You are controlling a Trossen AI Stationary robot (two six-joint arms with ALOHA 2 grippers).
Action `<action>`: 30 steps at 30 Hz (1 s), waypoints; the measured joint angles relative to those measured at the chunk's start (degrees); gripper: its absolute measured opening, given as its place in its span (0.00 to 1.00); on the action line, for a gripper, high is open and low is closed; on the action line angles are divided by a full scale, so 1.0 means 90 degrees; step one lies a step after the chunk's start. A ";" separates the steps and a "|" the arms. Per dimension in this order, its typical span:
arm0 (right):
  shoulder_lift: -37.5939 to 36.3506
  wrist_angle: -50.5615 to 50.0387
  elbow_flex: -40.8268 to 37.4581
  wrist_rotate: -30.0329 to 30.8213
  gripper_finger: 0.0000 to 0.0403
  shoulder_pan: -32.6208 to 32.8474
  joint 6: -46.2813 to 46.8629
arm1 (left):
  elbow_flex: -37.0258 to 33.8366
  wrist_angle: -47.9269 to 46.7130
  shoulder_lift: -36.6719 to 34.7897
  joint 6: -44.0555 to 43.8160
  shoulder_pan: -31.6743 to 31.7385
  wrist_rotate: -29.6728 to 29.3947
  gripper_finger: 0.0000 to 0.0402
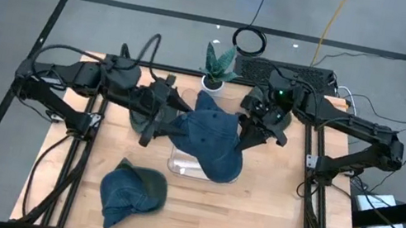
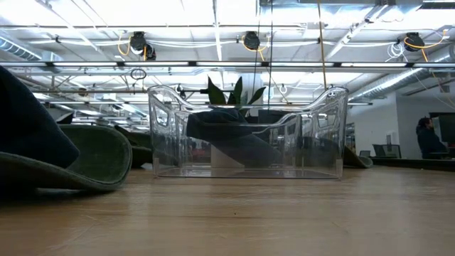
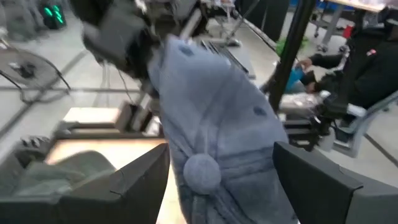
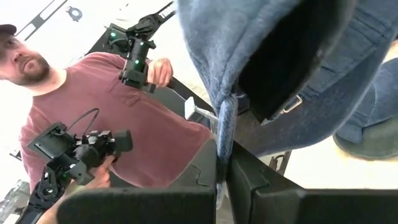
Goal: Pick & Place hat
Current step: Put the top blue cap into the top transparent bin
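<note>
A blue denim hat (image 1: pixel 211 136) hangs between my two grippers above a clear plastic container (image 1: pixel 177 164). Its lower part sags above the container walls (image 2: pixel 234 139). My left gripper (image 1: pixel 162 119) comes at the hat from the table's left, and in the left wrist view (image 3: pixel 221 186) its fingers stand wide apart around the crown. My right gripper (image 1: pixel 249 129) is at the hat's far right side, shut on its edge (image 4: pixel 224 168). A second blue hat (image 1: pixel 131 189) lies crumpled on the table near the left front. My left gripper has the hat's crown (image 3: pixel 217 106) between its two fingers (image 3: pixel 137 186), beside the top button (image 3: pixel 200 171), coming roughly level from the table's left. The hat fills the gap between the fingers. My right gripper pinches a thin edge of the hat's rim (image 4: pixel 225 124) between its shut fingers (image 4: pixel 193 177), near the back opening with the strap buckle (image 4: pixel 292 102). It comes from the table's right, and the hat hangs off that edge.
A green hat (image 1: pixel 137 119) lies under my left arm, seen small in the low view (image 2: pixel 85 160). Another green hat (image 1: pixel 284 122) sits by my right wrist. A potted plant (image 1: pixel 218 65) stands at the far edge. A person in a maroon shirt (image 4: pixel 124 118) holds controllers beyond the table.
</note>
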 joint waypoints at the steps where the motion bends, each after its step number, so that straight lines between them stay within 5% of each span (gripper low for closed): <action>1: 0.0016 0.0020 0.0000 -0.0009 0.00 0.0000 -0.0018 | -0.0007 -0.0003 0.0013 -0.0059 0.0000 0.0056 0.74; 14: 0.0056 0.0020 0.0005 -0.0001 0.00 0.0000 -0.0032 | -0.0004 0.0017 0.0027 -0.0402 0.0012 0.0256 0.70; 30: 0.0056 0.0020 0.0005 0.0000 0.00 0.0002 -0.0059 | -0.0004 0.0018 0.0029 -0.0269 0.0115 0.0437 0.17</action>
